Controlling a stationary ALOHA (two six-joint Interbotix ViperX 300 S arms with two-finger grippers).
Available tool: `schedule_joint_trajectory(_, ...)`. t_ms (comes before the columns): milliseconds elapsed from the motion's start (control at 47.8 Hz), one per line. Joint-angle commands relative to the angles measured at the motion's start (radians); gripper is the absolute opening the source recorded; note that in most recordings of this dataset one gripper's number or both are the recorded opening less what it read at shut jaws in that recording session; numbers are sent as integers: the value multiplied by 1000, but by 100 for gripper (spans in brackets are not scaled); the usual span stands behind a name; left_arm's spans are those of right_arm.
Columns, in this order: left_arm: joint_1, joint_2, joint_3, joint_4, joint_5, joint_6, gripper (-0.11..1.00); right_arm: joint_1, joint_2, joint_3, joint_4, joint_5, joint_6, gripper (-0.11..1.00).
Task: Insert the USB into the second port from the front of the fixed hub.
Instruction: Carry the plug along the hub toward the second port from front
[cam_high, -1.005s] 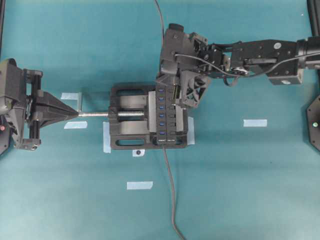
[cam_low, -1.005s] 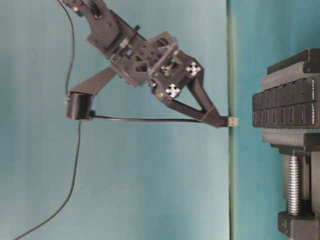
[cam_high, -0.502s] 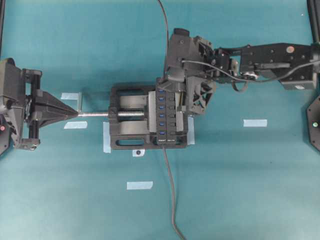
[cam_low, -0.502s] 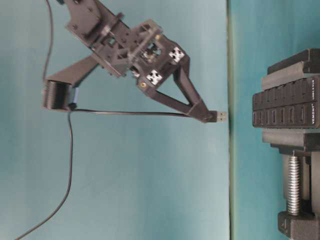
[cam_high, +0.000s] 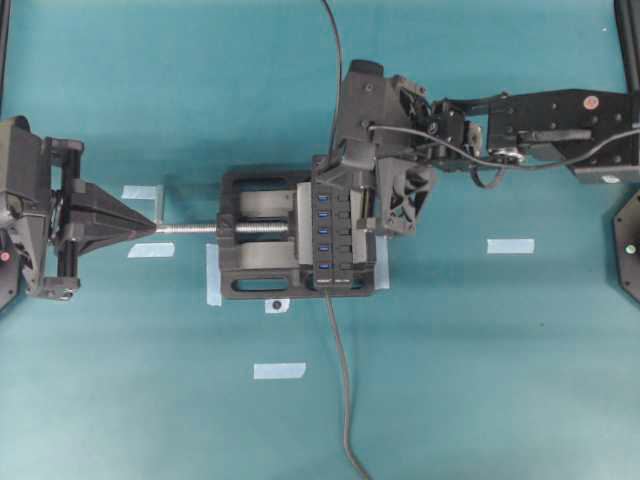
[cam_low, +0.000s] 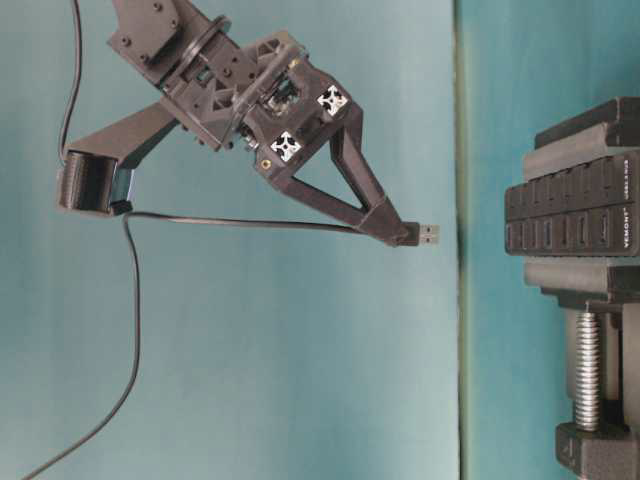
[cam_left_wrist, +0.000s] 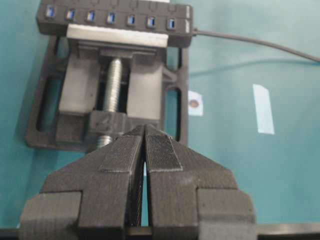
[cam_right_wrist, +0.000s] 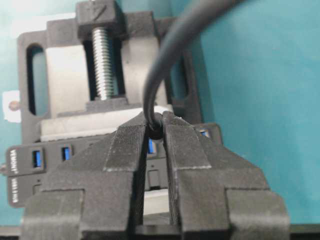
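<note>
USB held clear of the hub

The USB (cam_low: 427, 235) sat pinched in the right gripper (cam_low: 400, 231), apart from the fixed hub (cam_low: 570, 217), which was clamped in the vise (cam_high: 255, 247). The left gripper (cam_left_wrist: 145, 155) was pressed together, holding nothing.

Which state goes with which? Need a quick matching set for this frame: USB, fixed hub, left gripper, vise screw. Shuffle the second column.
Things:
1. USB
2. fixed hub
3. left gripper
4. vise screw

States:
A. clamped in the black vise, blue ports facing up
B. shut and empty, pointing at the vise
C. pinched in the right gripper, apart from the ports
D. silver, threaded, sticking out of the vise

Pairs: 1-C, 2-A, 3-B, 4-D
</note>
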Motion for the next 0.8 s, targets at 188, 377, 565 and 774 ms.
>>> schedule_joint_trajectory(188,0,0,-26,2,-5,-2,0,46,-40,-8,2,-5,37,6)
schedule_joint_trajectory(377,2,0,-25,2,-5,-2,0,67,-41,-6,2,-5,49,6)
schedule_joint_trajectory(565,2,0,-23,2,-5,-2,0,78,-34,-3,2,-5,69,6)
schedule_joint_trajectory(774,0,0,-21,2,-5,-2,0,94,-23,11,2,-8,91,6)
